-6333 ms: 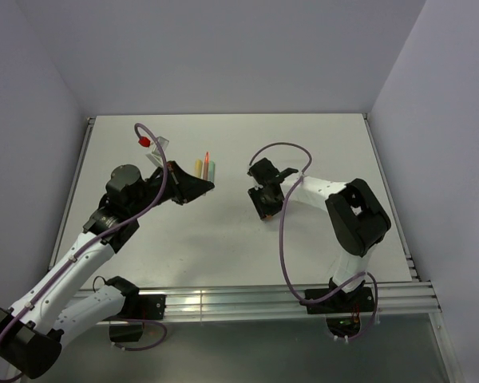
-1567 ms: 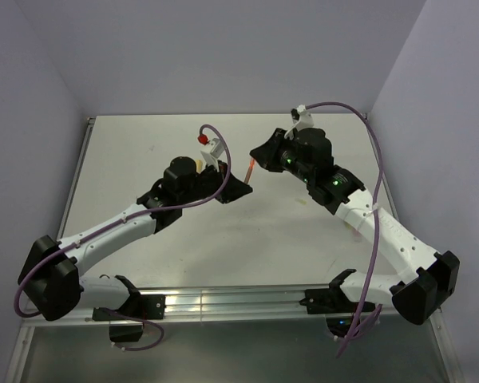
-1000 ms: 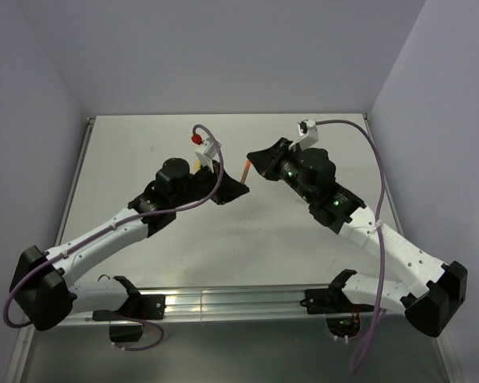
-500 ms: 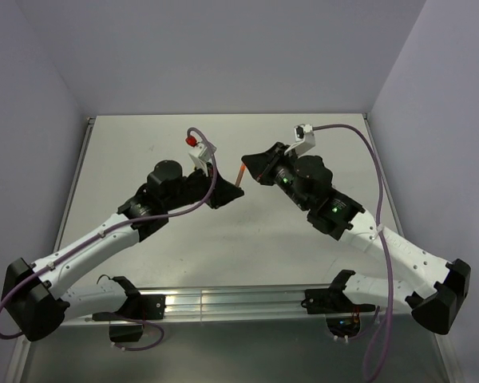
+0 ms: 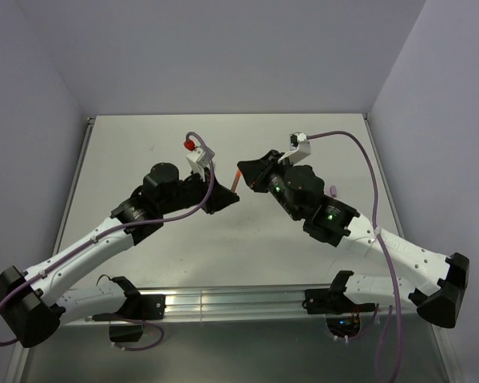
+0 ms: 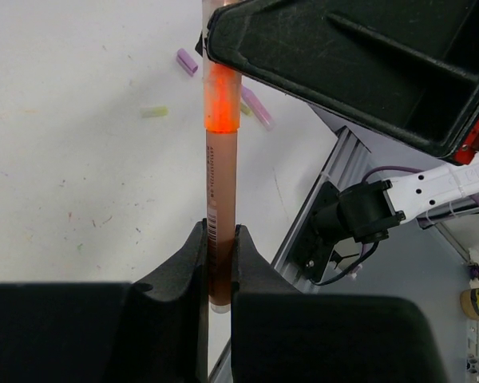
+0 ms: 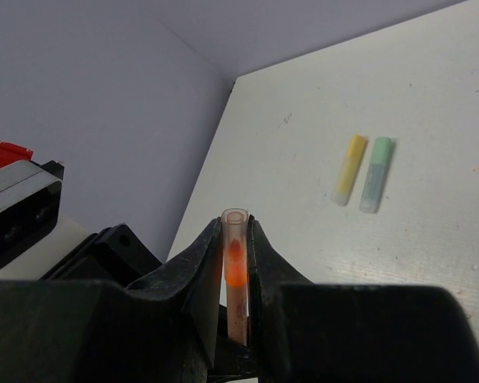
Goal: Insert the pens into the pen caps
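Here, the left gripper (image 6: 219, 239) clamps the orange-red pen (image 6: 221, 175) at its base; the right gripper (image 7: 234, 231) is closed on the pale cap (image 7: 235, 216), the pen's tip seated inside.

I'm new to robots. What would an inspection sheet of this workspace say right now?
Surface: white table, faintly scuffed.
Job's things: orange-red pen spans both grippers, tip inside pale cap; yellow pen and mint-teal pen lie side by side; purple cap lies loose.
Clutter: nothing seen.
Grippers: left gripper jaws shut on orange-red pen; right gripper jaws shut on pale cap.
Cables: purple cables loop above both arms.
Surroundings: plain walls, metal rail.
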Controlling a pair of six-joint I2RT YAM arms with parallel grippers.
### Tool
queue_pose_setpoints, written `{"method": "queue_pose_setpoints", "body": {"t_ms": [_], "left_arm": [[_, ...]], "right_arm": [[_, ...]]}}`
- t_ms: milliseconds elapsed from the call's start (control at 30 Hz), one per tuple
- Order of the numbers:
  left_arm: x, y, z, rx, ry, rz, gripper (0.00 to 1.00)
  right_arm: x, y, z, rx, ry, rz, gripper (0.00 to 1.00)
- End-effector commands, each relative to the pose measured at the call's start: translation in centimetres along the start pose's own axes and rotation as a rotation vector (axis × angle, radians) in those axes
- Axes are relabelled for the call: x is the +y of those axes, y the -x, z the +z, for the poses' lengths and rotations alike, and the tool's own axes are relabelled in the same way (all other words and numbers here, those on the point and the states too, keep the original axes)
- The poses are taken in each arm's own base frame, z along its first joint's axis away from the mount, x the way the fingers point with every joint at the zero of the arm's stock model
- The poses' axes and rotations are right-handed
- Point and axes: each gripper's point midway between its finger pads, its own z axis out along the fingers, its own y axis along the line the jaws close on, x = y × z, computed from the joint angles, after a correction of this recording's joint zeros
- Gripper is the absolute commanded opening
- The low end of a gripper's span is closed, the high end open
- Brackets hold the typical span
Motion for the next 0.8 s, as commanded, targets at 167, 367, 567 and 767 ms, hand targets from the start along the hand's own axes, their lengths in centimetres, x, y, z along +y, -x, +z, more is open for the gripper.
{"method": "queue_pose_setpoints", "body": {"t_ms": [167, 367, 567, 767], "left_arm": [[-2.5, 10.7, -2.0, -0.348, -0.010, 0.117, 0.00], [-2.5, 11.5, -1.9, -0.360, -0.003, 0.122, 0.00], [-2.6, 12.7, -1.7, -0.380, 0.011, 0.135, 0.00], [-3.0, 14.2, -1.7, -0.405, 0.016, 0.153, 0.00]], "right_arm": [[0.2, -11.7, -2.7, 0.378, 0.044, -0.054, 0.00], [0.4, -13.7, -3.1, 0.419, 0.034, -0.077, 0.00], [0.2, -14.7, -3.7, 0.433, 0.013, -0.087, 0.00], [-0.5, -15.8, -4.2, 0.456, -0.002, -0.088, 0.00]]}}
